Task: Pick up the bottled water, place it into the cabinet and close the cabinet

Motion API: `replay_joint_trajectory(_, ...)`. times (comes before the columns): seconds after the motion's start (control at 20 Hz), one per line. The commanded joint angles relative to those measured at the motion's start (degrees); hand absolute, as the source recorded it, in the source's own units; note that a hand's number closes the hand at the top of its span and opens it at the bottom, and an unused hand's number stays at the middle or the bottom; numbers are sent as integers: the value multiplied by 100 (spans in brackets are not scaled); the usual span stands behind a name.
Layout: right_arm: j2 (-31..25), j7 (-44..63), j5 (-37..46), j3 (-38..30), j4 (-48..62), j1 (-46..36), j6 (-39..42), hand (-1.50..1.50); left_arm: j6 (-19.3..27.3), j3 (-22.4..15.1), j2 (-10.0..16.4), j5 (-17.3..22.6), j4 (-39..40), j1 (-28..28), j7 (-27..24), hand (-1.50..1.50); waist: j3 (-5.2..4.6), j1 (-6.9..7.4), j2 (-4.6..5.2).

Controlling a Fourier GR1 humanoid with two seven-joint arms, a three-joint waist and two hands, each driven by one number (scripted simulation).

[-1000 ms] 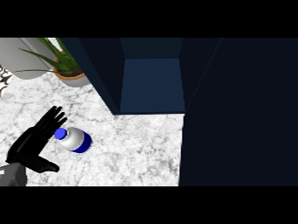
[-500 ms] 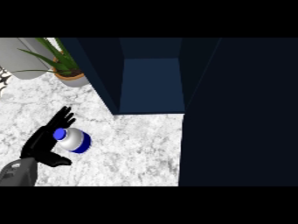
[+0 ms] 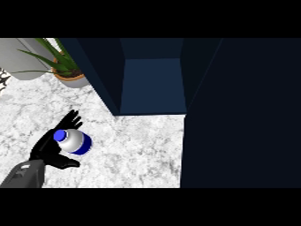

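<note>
On the marble counter (image 3: 133,154), the left hand (image 3: 48,150) has slid up against the bottled water (image 3: 74,142), fingers still spread wide; the grasp looks imminent, cabinet (image 3: 152,84) open beyond.

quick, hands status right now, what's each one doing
Left hand: open, fingers straight, right beside the water bottle, not curled round it.
Right hand: not in view.

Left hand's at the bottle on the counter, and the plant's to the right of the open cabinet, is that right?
Not quite. The head view shows the plant left of the cabinet, not right. The rest holds: the left hand is at the bottle on the counter.
</note>
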Motion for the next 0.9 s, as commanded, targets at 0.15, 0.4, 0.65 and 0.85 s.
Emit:
replay_joint_trajectory(0.15,41,63,17,-29,-47,-131,-111,-150,-829,-25,-224,69,400,-51,-539,-150,-10,-40,21)
replay_joint_trajectory(0.4,-3,178,-137,-18,51,-235,-48,-150,-1257,32,-211,254,539,-221,-149,-150,-10,-36,28)
replay_joint_trajectory(0.65,-12,69,-107,-129,261,-415,-28,-150,-1385,8,-332,325,454,-274,-89,-150,-7,-17,25)
replay_joint_trajectory(0.85,54,44,-72,57,289,-255,-28,-150,-1367,-120,-695,309,278,-220,-115,-150,-6,-18,7)
